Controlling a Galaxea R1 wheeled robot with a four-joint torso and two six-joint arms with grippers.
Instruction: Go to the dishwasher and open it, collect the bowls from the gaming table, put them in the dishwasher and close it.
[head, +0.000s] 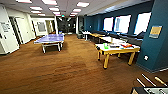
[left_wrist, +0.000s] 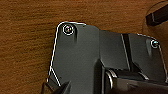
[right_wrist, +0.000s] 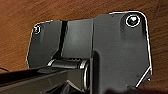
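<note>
The gaming table (head: 117, 50), white-topped with a yellow edge and yellow legs, stands to the right ahead of me, against the dark blue wall. Colourful flat boxes (head: 126, 45) lie on it. A small lime-green thing (head: 106, 46) sits at its near left end, too blurred to tell whether it is one of the bowls. The dishwasher is out of view. Both wrist views look down on brown carpet (left_wrist: 25, 37) past the robot's dark plate (left_wrist: 82, 57); the same plate (right_wrist: 112, 50) hangs over carpet on the right arm.
A blue table-tennis table (head: 50, 39) stands to the left ahead. More tables (head: 110, 39) line the window wall behind the gaming table. A table-football table corner with rods (head: 150, 85) sits at the near right. Wide brown carpet (head: 70, 67) lies between them.
</note>
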